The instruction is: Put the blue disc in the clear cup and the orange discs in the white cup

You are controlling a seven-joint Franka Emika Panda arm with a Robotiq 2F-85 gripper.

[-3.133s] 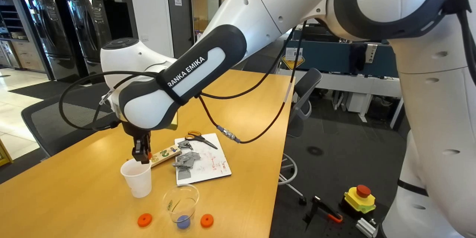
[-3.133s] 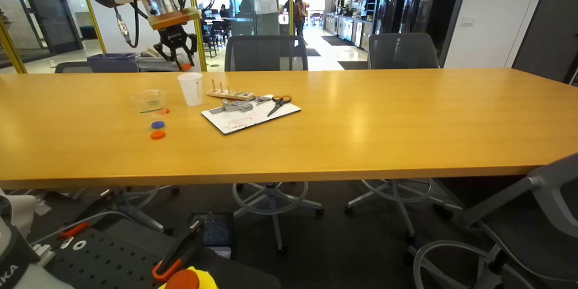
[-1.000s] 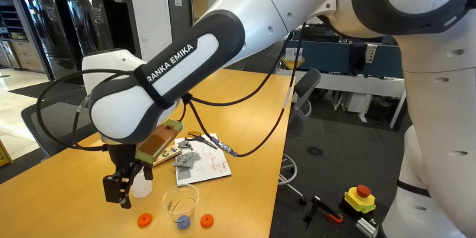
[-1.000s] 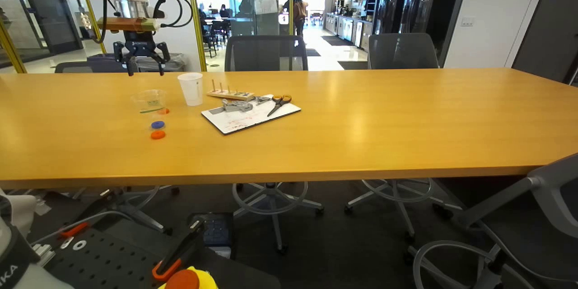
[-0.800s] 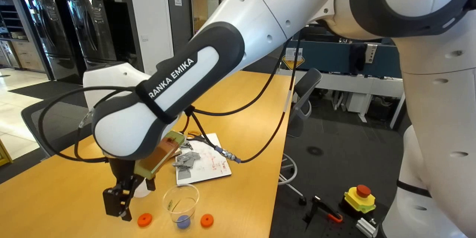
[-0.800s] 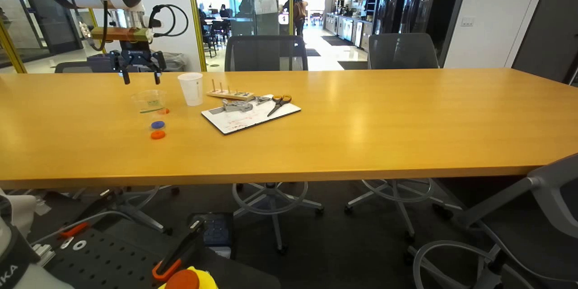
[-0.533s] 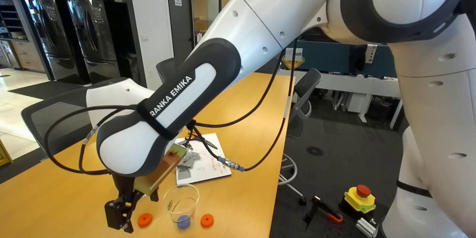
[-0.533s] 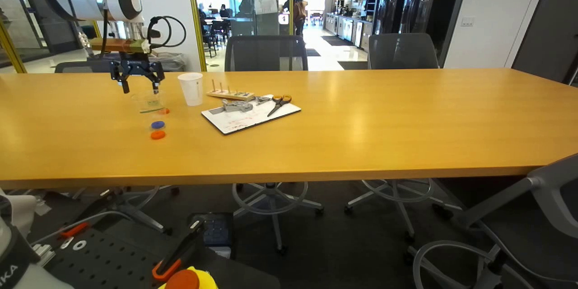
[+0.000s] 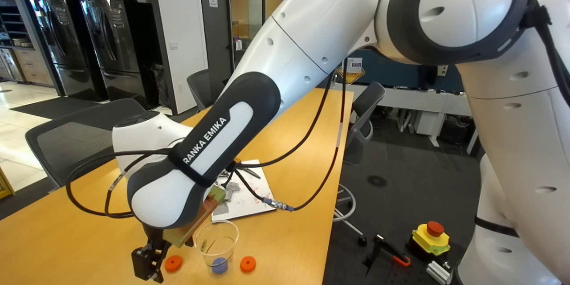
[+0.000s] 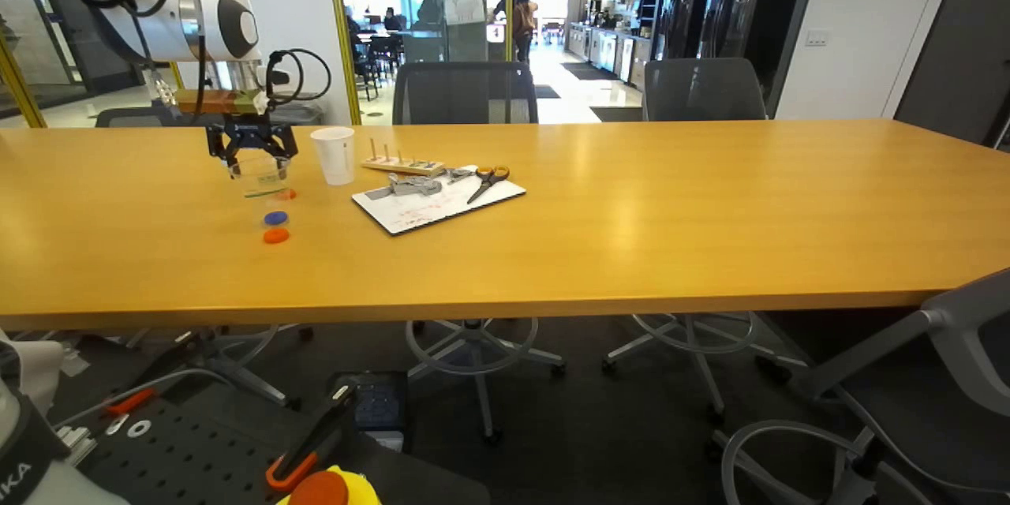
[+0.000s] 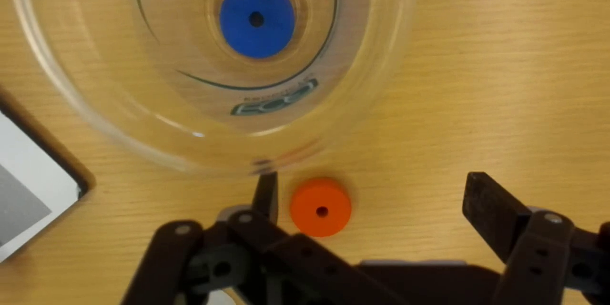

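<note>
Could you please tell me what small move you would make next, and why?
I would probably lower the open pincer gently around the orange disc beside the clear cup. In the wrist view, that disc shows between the spread fingers, nearer one of them, with the cup close by, so care seems wise. The blue disc already lies inside the clear cup.

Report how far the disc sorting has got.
Done: the blue disc lies in the clear cup. In hand: the open gripper seems poised over an orange disc, not yet gripping it. Left: that disc and another orange disc, both on the table, must reach the white cup, whose inside is hidden.
</note>
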